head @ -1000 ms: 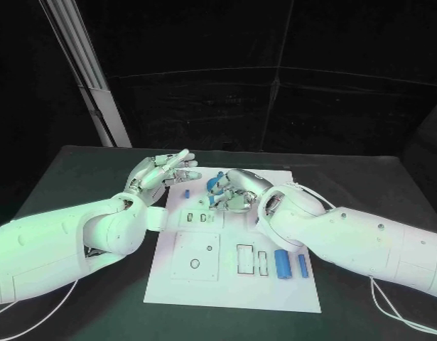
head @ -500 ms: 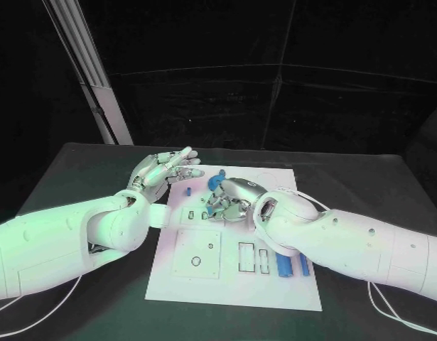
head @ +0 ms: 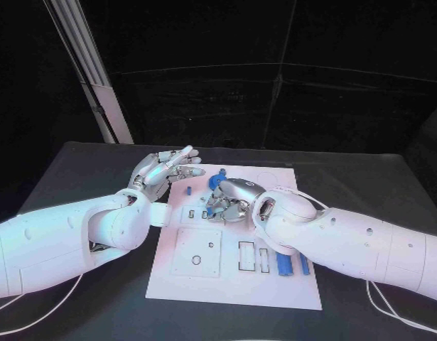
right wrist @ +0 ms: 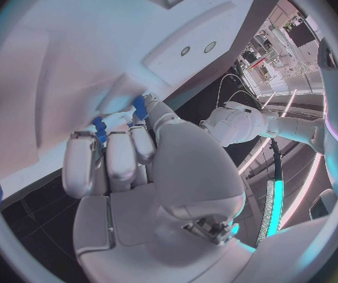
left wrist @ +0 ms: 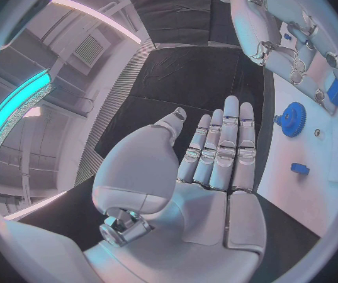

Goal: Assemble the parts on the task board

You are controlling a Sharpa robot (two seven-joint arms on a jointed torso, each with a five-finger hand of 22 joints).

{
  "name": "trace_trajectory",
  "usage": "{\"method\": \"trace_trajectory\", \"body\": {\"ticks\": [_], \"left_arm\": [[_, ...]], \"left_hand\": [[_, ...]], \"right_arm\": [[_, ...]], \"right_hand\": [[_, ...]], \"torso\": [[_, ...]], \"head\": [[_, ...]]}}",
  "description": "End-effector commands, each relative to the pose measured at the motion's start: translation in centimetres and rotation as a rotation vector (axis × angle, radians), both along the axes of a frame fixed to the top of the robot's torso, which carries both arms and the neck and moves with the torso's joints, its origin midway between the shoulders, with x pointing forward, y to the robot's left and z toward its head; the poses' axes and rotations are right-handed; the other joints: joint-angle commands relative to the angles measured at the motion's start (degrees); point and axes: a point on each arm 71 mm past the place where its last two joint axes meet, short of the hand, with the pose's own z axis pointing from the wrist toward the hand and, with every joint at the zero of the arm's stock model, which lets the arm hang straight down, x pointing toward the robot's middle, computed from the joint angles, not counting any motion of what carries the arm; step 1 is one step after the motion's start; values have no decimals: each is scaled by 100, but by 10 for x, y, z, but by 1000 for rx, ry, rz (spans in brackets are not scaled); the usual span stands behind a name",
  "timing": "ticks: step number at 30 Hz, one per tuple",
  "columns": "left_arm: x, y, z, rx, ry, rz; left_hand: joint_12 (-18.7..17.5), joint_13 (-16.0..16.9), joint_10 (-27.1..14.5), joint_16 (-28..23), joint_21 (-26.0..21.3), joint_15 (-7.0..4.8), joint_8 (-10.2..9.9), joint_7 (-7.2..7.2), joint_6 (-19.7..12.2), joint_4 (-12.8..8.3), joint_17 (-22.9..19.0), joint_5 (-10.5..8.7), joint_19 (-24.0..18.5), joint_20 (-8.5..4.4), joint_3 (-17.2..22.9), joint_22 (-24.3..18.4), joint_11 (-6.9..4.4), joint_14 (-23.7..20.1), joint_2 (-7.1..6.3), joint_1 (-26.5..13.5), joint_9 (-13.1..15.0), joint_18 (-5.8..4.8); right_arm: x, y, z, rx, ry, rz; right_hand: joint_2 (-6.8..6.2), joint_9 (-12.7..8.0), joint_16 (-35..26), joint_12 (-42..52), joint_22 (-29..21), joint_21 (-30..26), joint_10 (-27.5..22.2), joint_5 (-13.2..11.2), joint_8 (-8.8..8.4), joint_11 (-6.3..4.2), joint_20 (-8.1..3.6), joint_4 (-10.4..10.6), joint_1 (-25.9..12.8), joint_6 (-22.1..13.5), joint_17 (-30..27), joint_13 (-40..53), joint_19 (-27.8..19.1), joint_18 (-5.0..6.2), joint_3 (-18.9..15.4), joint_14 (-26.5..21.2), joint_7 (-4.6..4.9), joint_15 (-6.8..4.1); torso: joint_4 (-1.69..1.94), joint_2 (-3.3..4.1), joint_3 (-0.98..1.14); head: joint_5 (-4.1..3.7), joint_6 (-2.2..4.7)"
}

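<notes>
While right hand (head: 229,201) holds a blue part (right wrist: 99,129) in its curled fingertips above the board (head: 208,280), left hand (head: 162,170) hovers flat, empty; slip could misseat the part.

My black table (head: 371,185) carries the flat white rectangular task board (head: 229,284), lying at its middle.

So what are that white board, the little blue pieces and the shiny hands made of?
The board looks like matte white plastic or painted sheet: flat, glare-free, with cleanly cut slots. The blue gear and blue pins look like moulded or printed plastic, evenly coloured and dull. The hands, left and right, look like brushed metal with pale pads; silvery sheen, though coated plastic is possible.
</notes>
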Motion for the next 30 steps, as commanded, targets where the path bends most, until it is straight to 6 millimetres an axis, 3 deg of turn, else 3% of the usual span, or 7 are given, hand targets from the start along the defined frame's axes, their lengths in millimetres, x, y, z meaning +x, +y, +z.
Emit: {"method": "trace_trajectory", "body": {"ticks": [1, 19, 30], "left_arm": [[0, -1, 2, -12, -11, -9], [0, 0, 2, -13, -10, -11], [0, -1, 2, -14, -8, -13]], "left_hand": [[-20, -6, -26, -33, -29, 10, 6, 3, -31, -30, 4, 2, 12, 9, -3, -9, 12, -44, -1, 39, -1, 81], [-20, -6, -26, -33, -29, 10, 6, 3, -31, -30, 4, 2, 12, 9, -3, -9, 12, -44, -1, 39, -1, 81], [-20, -6, -25, -37, -35, 10, 8, 3, -32, -35, 5, 1, 11, 10, 3, -13, 13, -46, 2, 36, 0, 82]], "right_arm": [[0, -2, -3, -41, -1, 5], [-1, -4, -5, -78, 8, 9], [-1, -2, -4, -88, 3, 1]], "right_hand": [[-14, 0, -21, -29, -1, -37, -9, 34, 26, -22, 23, -9, -31, 148, -5, -7, -34, -64, 32, 73, -89, -20], [-240, -58, -74, -215, -92, -83, -133, 27, -84, 38, 60, -6, -228, 3, -91, -143, -90, -46, 44, 55, -16, 26], [-502, -87, -145, -373, -182, -132, -236, 241, -178, 94, 109, 129, -583, -147, -199, -268, -140, -27, -71, 30, 41, 75]], "torso": [[-2, -1, -3], [2, 1, 0], [1, -2, -2]], "head": [[1, -1], [0, -14], [3, -10]]}}
